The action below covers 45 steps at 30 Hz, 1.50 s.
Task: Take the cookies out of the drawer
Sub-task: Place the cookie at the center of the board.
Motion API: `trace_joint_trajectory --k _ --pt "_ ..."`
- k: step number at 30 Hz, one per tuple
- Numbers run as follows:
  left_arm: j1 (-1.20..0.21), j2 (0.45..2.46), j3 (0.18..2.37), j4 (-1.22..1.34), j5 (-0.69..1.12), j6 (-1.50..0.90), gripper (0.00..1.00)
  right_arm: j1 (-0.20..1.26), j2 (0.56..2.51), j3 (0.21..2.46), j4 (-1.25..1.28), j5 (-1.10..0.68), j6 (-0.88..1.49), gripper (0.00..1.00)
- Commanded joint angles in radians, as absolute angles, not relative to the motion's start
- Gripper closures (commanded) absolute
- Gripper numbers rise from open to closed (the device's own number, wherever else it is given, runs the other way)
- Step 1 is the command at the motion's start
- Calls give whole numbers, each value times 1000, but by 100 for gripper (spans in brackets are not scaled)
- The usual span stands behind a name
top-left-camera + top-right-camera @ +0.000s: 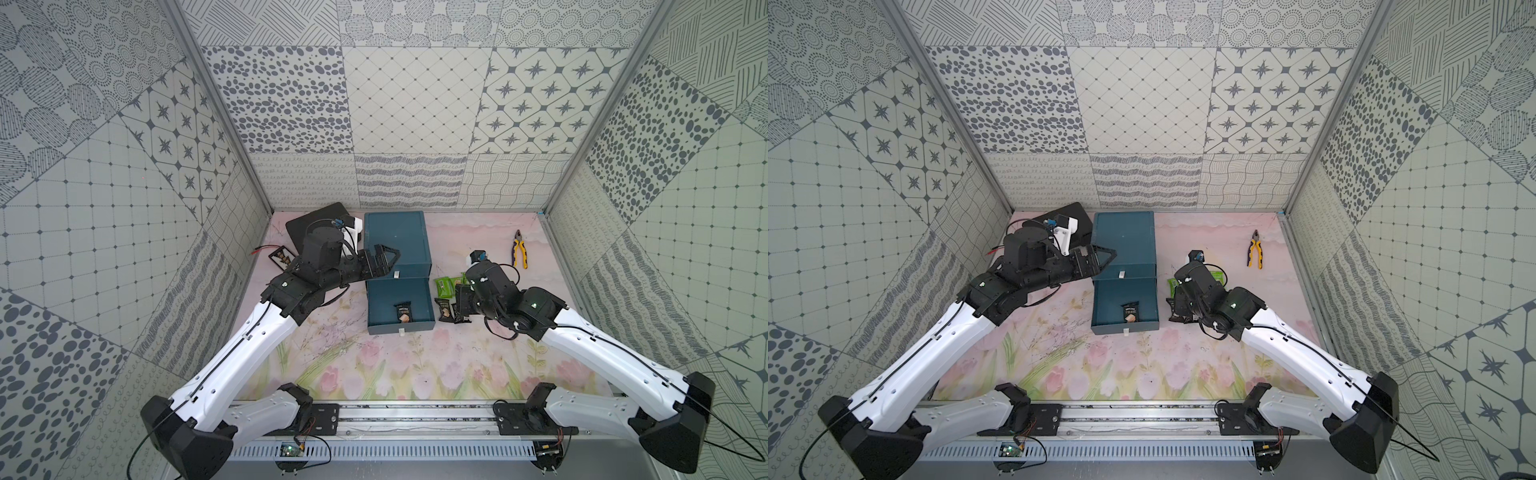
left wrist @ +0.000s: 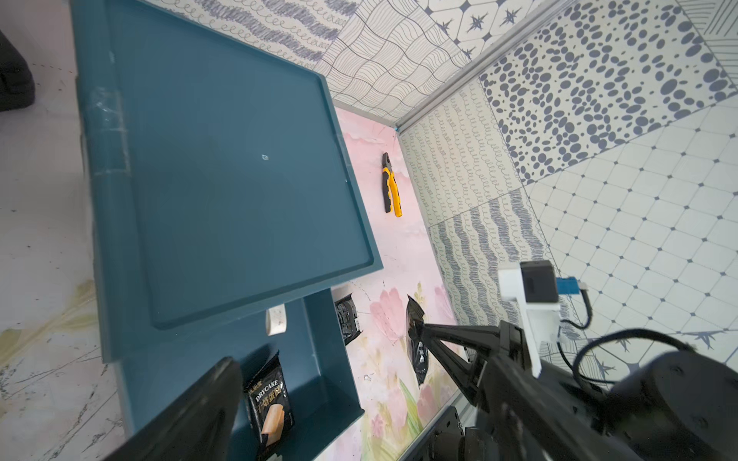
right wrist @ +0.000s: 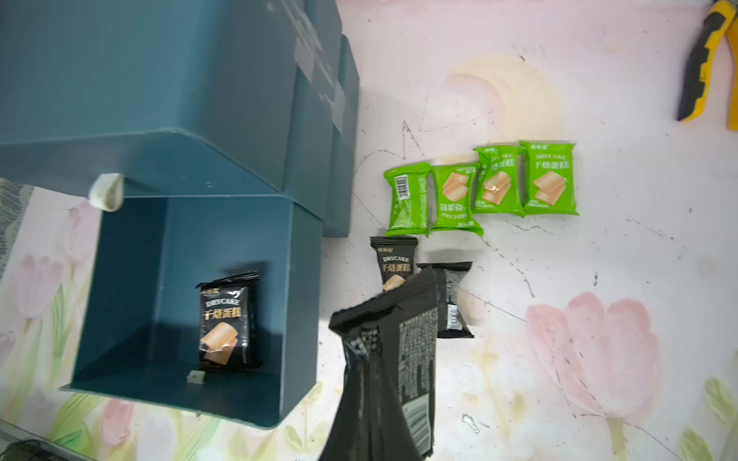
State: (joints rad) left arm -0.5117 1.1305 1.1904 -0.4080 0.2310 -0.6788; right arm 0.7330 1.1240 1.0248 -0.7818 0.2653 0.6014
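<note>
The teal drawer (image 1: 428,301) stands pulled out of the foot of its cabinet (image 1: 397,239). One black cookie packet (image 1: 404,318) (image 3: 225,323) (image 2: 269,403) stands inside it near the front wall. On the table to the drawer's right lie several green cookies (image 3: 479,187) (image 1: 444,286) in a row, with two black ones (image 3: 393,259) (image 3: 453,299) below them. My right gripper (image 3: 371,439) is shut on another black packet (image 3: 387,359), held over the table beside the drawer's right wall. My left gripper (image 1: 388,259) hangs open over the cabinet's front left corner, holding nothing.
Yellow-handled pliers (image 1: 519,249) (image 3: 707,68) lie at the back right. A black hard case lies at the back left, with a small black tray (image 1: 280,257) and a red-tipped wire (image 1: 262,249) in front of it. Patterned walls close three sides.
</note>
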Motion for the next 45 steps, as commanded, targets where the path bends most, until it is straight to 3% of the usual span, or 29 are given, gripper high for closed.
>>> trace_joint_trajectory --k 1,12,32,40,45 --pt "-582 1144 1158 -345 211 -713 1 650 1132 971 -753 212 510 100" --pt "-671 1174 1112 -344 167 -722 1 427 1259 818 -566 90 404 100" --pt "-695 1108 1022 -382 138 -656 1 409 1503 827 -426 63 382 100" --pt "-693 1077 1032 -487 34 -600 1 408 1448 843 -457 37 420 53" --pt "-669 1067 1010 -555 0 -554 1 413 1295 842 -479 41 480 41"
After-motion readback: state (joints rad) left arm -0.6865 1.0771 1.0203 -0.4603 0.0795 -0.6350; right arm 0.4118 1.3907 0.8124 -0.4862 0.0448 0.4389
